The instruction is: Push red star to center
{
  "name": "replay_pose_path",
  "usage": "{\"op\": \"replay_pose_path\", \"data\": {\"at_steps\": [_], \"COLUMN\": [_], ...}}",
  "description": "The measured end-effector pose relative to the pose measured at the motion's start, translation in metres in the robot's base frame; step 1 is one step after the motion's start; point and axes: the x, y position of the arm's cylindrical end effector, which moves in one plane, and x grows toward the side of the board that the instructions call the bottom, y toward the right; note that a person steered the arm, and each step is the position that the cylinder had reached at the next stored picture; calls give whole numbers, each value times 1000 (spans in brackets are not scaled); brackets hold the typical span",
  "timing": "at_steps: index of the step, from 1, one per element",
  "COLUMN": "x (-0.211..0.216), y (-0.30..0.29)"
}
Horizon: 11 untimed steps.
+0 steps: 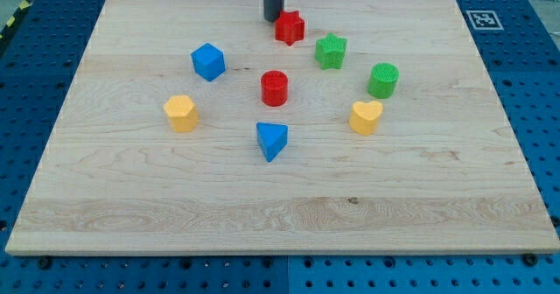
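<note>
Board: pale wooden table top (289, 206), light grain, lying on a blue perforated base (35, 75); a small black-white marker tag (481, 19) sits at its corner, view's top right.
My tip: lower end of the straight dark rod (273, 20), near the view's top, approx. middle in width. It stands just at the upper-left side of the red star; touching or a hair apart, I cannot tell. No jaws on this rod, so nothing to open or close, nothing clamped.
Red star: small red star-shaped block (290, 27), near the board's top edge, just right-below my tip. It is well above the board's centre.
Red cylinder: red round block (274, 87), upright, below the red star and a bit to the left, close to the middle of the board.
Green star: green star-shaped block (331, 51), right-below the red star, near but apart.
Green cylinder: green round block (382, 80), further to the view's right, below the green star.
Yellow heart: yellow heart-shaped block (366, 116), directly below the green cylinder, near, not touching.
Blue cube: blue cube-like block (208, 61), left of the red cylinder, turned w/ a corner to the camera.
Yellow block: yellow block w/ several sides (181, 113), exact shape not clear, at view's left, below the blue cube.
Blue triangle: blue triangular block (271, 140), below the red cylinder, lowest block in the view.
</note>
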Motion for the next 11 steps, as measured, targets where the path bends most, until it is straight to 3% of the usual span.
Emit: {"op": "replay_pose_path", "data": {"at_steps": [1,2,4,6,11], "x": [-11,-53,-49,-8,41], "y": [-13,-7,46,50,39]}}
